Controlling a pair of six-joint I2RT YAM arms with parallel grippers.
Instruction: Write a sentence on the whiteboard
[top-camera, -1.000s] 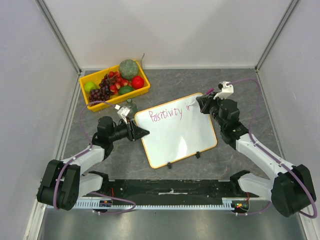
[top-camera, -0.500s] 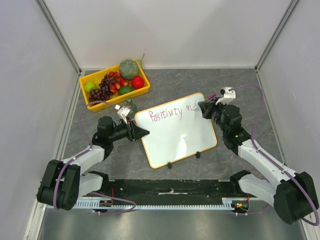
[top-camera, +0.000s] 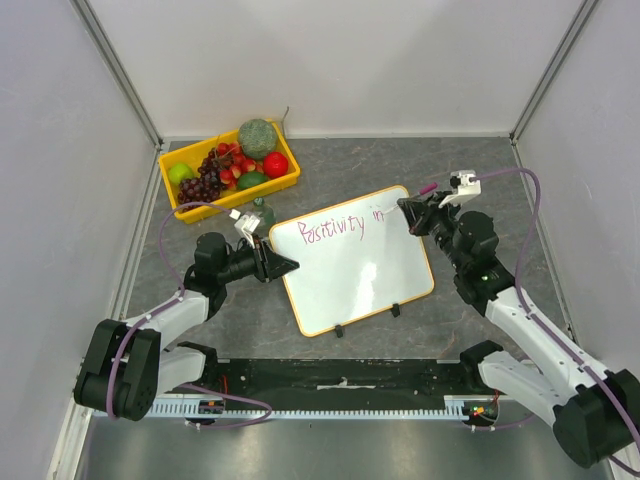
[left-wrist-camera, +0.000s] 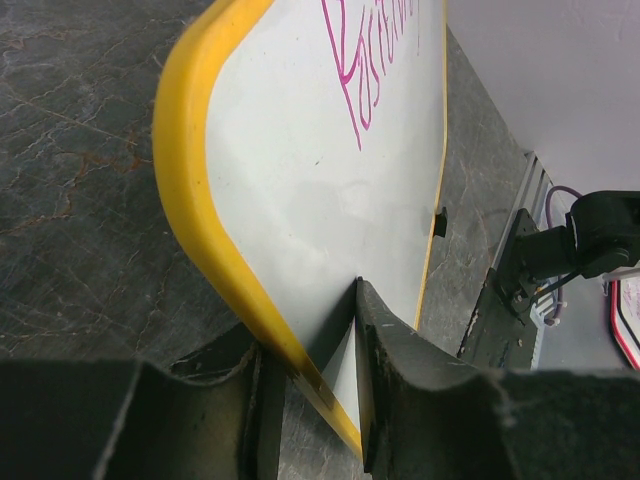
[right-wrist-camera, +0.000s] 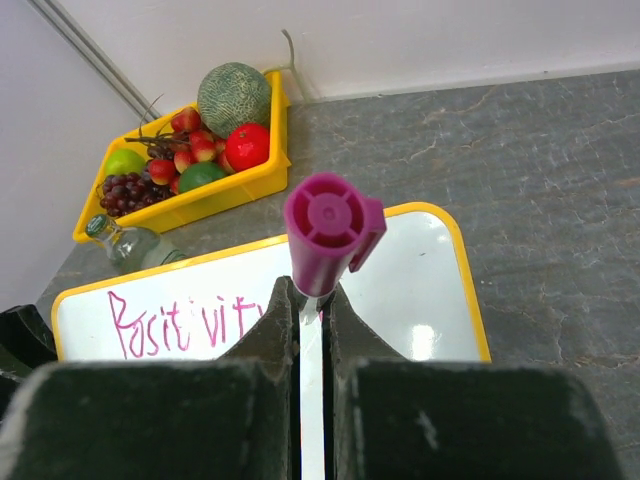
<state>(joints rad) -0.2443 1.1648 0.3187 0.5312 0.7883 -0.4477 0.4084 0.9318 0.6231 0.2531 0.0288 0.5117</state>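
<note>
Left claw (top-camera: 287, 265) clamps the whiteboard (top-camera: 360, 275) at its nine-o'clock edge; right claw (top-camera: 410, 212), pinching the magenta marker (right-wrist-camera: 322, 232), should press lightly beneath the sentence (top-camera: 335, 229).

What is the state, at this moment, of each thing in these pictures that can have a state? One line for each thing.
whiteboard: propped up at a tilt, partly written.
sentence: unfinished, reads "Positivity in".
marker: gripped at a slant, writing tip hidden.
left gripper: shut on the whiteboard's edge.
right gripper: shut on the marker.
fruit tray: full of fruit.
bottle: green cap on.
</note>
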